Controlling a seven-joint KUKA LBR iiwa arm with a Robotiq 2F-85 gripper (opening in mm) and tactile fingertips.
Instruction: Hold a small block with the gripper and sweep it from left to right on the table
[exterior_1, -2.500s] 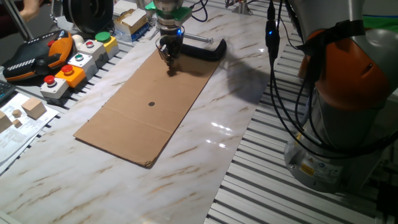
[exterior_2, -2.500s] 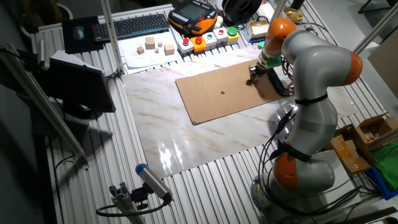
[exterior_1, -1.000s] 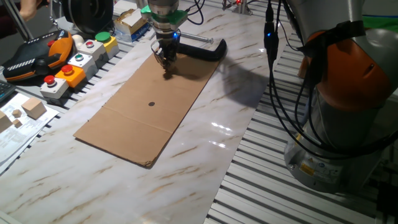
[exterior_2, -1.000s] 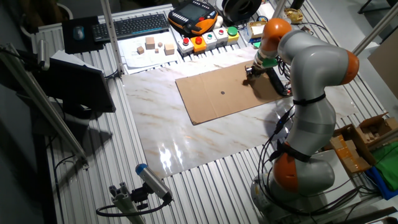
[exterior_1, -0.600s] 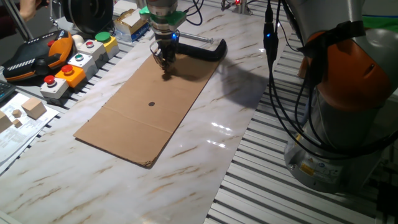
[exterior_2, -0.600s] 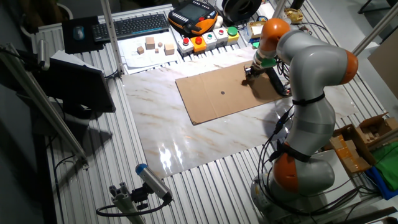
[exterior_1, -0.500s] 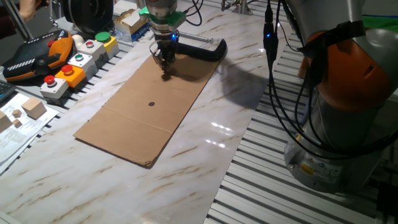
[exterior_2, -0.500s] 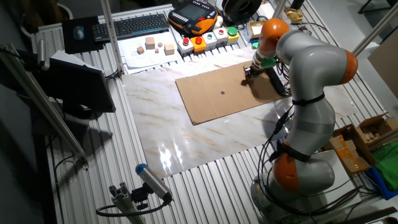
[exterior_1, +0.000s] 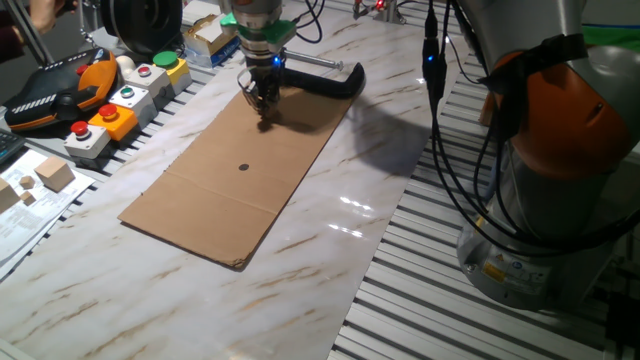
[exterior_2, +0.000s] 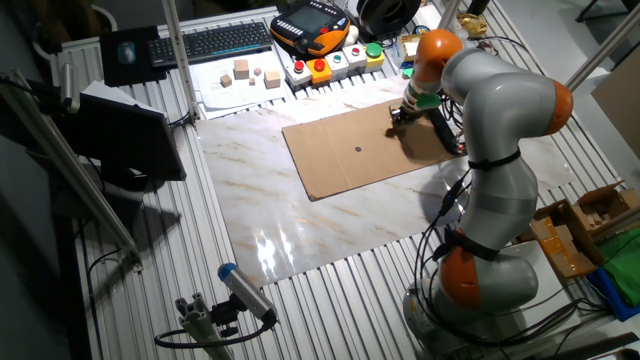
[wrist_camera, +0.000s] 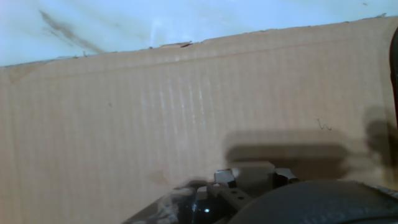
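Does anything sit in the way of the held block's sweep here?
The small block sits between the fingers of the gripper. The cardboard sheet under it is bare but for a flat dark dot. Only the black clamp, close by at the sheet's far end, might block a sweep that way.

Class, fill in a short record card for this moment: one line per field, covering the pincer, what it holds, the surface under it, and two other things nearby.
pincer: pincer lowered, tips at the cardboard
held item: small block between the fingers
surface under it: cardboard sheet, near its far end
cardboard mark: dark dot near the middle
support: table, white marbled
nearby: button boxes; larger wooden cubes on paper
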